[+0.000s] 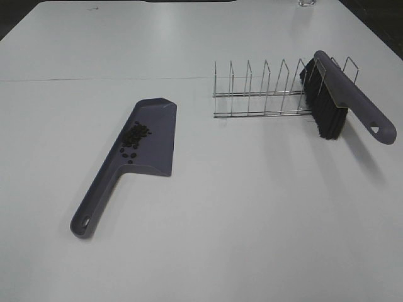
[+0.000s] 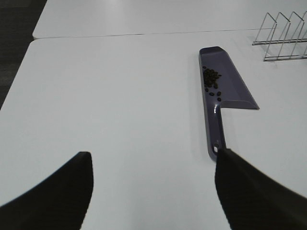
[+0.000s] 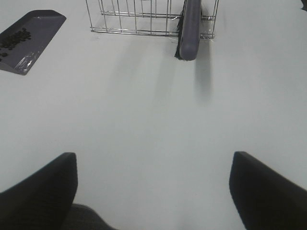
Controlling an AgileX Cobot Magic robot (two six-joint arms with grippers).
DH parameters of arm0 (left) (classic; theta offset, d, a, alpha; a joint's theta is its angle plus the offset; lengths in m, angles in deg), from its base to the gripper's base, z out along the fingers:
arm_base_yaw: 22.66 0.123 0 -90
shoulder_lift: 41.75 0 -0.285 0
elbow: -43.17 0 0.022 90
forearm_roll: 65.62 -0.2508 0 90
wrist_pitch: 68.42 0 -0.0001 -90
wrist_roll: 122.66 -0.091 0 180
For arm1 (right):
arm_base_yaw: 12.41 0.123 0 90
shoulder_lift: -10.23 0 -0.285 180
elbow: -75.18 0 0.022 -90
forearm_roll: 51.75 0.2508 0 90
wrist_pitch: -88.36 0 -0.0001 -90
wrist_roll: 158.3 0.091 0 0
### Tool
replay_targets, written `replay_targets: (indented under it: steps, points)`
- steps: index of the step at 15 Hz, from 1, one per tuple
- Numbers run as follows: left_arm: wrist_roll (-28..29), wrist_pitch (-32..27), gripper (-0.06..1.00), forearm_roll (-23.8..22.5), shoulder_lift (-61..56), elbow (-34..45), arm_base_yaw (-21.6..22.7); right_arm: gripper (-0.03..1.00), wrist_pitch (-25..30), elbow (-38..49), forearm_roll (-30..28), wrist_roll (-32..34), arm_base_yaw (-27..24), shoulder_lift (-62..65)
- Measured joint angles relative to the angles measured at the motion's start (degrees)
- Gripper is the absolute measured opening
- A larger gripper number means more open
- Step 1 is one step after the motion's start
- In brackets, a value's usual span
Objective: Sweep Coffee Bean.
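The coffee bean cluster lies inside a purple-grey dustpan flat on the white table, left of centre. The left wrist view shows the beans in the pan, its handle end close to one fingertip. My left gripper is open with nothing between its fingers. A purple-grey brush with black bristles rests tilted in a wire rack. My right gripper is open and empty, well short of the brush. Neither gripper shows in the exterior high view.
The wire rack stands at the back right of the table, with the dustpan off to its side. A seam runs across the table behind the pan. A glass sits at the far edge.
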Motion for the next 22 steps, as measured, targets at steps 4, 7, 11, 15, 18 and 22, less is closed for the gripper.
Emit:
replay_targets:
  steps: [4, 7, 11, 15, 18, 22]
  points:
    - [-0.1, 0.0, 0.65, 0.0, 0.0, 0.0, 6.0, 0.76, 0.0, 0.0, 0.0, 0.0, 0.0, 0.0]
    - [-0.1, 0.0, 0.65, 0.0, 0.0, 0.0, 6.1, 0.76, 0.0, 0.0, 0.0, 0.0, 0.0, 0.0]
    - [-0.1, 0.0, 0.65, 0.0, 0.0, 0.0, 6.1, 0.76, -0.1, 0.0, 0.0, 0.0, 0.0, 0.0]
    - [-0.1, 0.0, 0.65, 0.0, 0.0, 0.0, 6.1, 0.76, -0.1, 0.0, 0.0, 0.0, 0.0, 0.0]
    - [-0.1, 0.0, 0.65, 0.0, 0.0, 0.0, 6.1, 0.76, -0.1, 0.0, 0.0, 0.0, 0.0, 0.0]
    - [-0.1, 0.0, 0.65, 0.0, 0.0, 0.0, 6.1, 0.76, -0.1, 0.0, 0.0, 0.0, 0.0, 0.0]
